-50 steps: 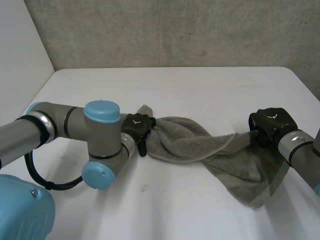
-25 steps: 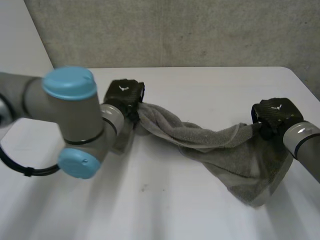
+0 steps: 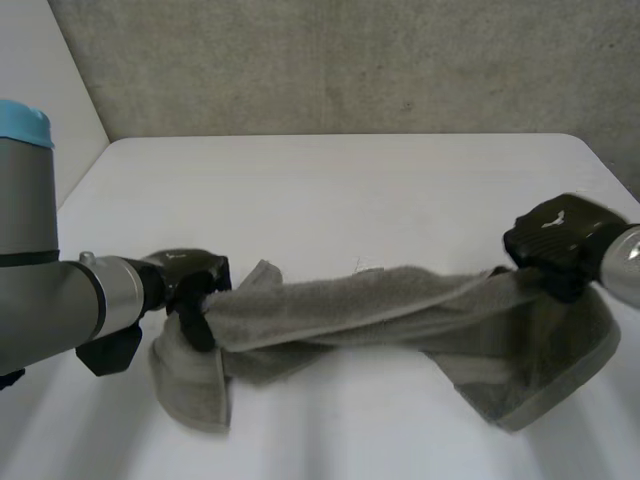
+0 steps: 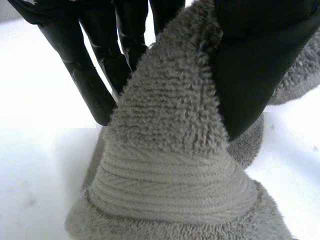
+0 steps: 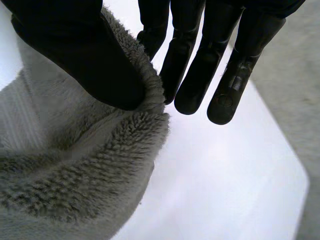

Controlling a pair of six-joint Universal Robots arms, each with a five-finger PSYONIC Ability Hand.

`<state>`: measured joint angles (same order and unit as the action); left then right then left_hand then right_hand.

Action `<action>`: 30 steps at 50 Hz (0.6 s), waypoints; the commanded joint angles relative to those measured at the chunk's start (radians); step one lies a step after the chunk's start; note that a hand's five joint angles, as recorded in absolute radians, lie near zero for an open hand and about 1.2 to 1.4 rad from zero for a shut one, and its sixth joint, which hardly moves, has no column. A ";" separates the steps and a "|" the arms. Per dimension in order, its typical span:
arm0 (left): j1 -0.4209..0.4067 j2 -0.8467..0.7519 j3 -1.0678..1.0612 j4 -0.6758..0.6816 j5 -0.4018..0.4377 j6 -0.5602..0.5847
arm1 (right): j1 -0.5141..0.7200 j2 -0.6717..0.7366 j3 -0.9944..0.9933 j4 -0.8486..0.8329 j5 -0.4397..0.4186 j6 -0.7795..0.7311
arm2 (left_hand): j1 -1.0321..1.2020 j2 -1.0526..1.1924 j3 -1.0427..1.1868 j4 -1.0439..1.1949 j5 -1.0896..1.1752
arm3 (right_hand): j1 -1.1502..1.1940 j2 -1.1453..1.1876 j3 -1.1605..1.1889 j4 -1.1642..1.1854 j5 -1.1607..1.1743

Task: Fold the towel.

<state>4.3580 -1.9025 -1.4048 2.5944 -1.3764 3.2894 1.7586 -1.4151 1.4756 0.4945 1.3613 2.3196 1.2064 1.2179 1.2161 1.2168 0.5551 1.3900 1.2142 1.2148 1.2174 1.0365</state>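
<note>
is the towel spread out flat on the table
No, the towel is bunched into a twisted band stretched between the left hand and the right hand, each pinching one end.

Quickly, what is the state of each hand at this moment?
Left hand: shut on the towel, pinching one end.
Right hand: shut on the towel, pinching the other end.
</note>
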 commanded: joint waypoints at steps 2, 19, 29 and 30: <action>0.012 -0.128 0.182 0.128 -0.012 0.001 | 0.079 0.206 -0.111 -0.242 0.056 0.064 | 0.190 0.178 0.180 0.179 0.667 | 0.006 0.182 0.181 0.179 0.185; 0.008 -0.113 0.710 0.375 -0.030 -0.212 | 0.085 0.044 -0.207 -0.896 0.140 0.408 | 0.190 0.178 0.180 0.179 0.667 | 0.006 0.182 0.181 0.179 0.185; 0.011 -0.107 0.272 0.340 -0.003 -0.202 | 0.088 0.094 -0.006 -0.622 0.042 0.342 | 0.190 0.178 0.180 0.179 0.667 | 0.006 0.182 0.181 0.179 0.185; 0.011 -0.107 0.271 0.340 -0.003 -0.201 | 0.088 0.132 0.029 -0.579 0.030 0.308 | 0.190 0.178 0.180 0.179 0.667 | 0.006 0.182 0.181 0.179 0.185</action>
<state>4.3682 -2.0005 -0.8510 2.9537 -1.3955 3.0481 1.8462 -1.3672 1.3815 -0.2801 1.4601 2.7141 1.2078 1.2184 1.2169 1.2172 0.5551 1.3909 1.2142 1.2148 1.2176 1.0367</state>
